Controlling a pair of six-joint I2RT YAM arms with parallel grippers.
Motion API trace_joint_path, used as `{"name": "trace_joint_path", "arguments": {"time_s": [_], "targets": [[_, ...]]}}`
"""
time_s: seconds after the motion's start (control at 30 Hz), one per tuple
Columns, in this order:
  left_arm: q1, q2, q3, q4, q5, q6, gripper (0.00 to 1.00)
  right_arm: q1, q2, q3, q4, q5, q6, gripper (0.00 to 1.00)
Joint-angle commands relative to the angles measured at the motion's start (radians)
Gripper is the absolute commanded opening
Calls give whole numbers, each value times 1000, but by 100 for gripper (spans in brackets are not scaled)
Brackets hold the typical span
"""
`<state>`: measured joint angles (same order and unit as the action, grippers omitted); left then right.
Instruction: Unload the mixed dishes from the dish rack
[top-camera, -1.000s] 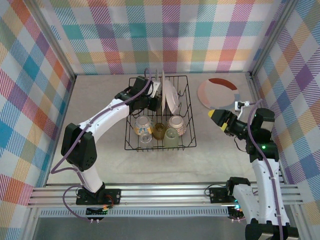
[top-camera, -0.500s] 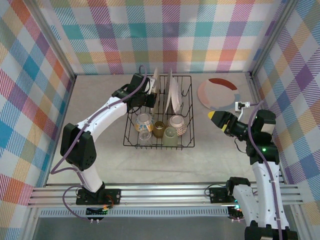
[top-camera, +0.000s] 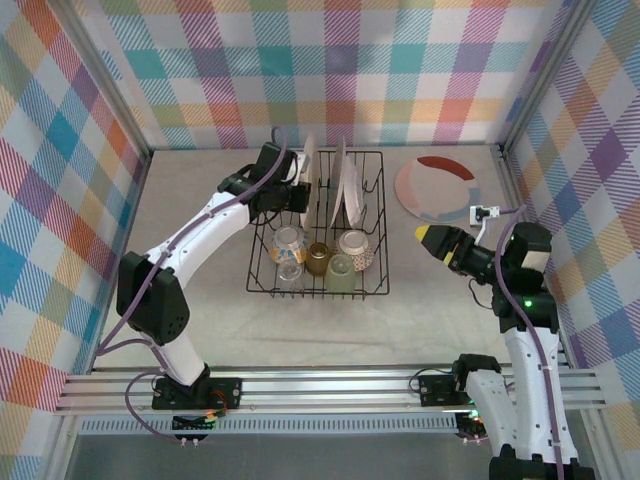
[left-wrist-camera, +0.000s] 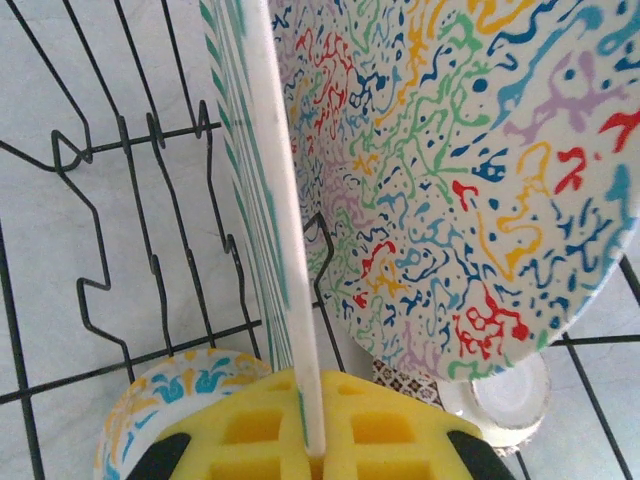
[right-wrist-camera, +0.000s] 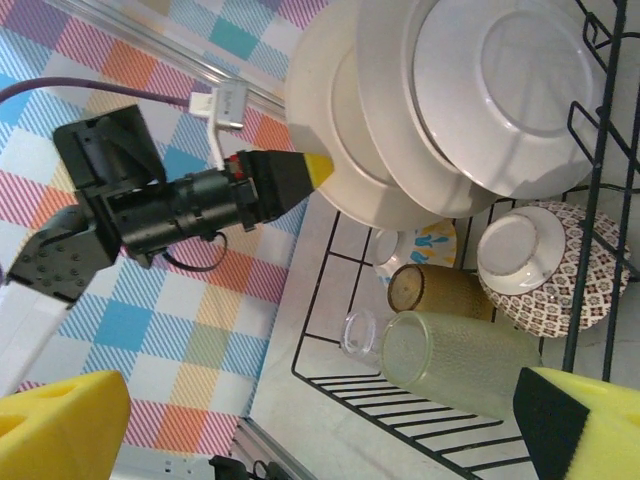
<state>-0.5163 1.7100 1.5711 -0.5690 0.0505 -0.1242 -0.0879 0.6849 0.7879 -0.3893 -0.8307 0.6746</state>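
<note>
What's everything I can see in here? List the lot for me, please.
rack: 1, black wire, table centre
striped plate: 1, white with green stripes, upright in rack
squiggle plate: 1, multicoloured squiggles, upright beside it
flat plate: 1, pale with red and blue arcs, on table right of rack
cups: 3, clear, amber, pale green, lying at rack's near end
bowls: 2, brown-patterned and blue-and-yellow, by the cups
table: 1, pale grey, under everything
walls: 3, multicoloured check, around table
arms: 2, white and black, left and right
left gripper: 1, yellow pads, shut on striped plate's rim
right gripper: 1, yellow pads, open, right of rack
</note>
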Motion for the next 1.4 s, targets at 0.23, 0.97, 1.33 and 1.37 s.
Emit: {"name": "trace_joint_path", "arguments": {"time_s": [0.23,0.97,1.33,1.37], "targets": [[-20,-141,119,-51,-38,-12,0,7,-28,39,-85,54,-42,99],[-73,-528,-74,117,-58,126,0,17,-161,49,-160,68,62,99],[-172,-745,-399,445,-90,393,0,32,-88,118,-109,70,177,99],[-191,-753,-415,455,-110,437,0,32,-77,127,-113,67,183,99]]}}
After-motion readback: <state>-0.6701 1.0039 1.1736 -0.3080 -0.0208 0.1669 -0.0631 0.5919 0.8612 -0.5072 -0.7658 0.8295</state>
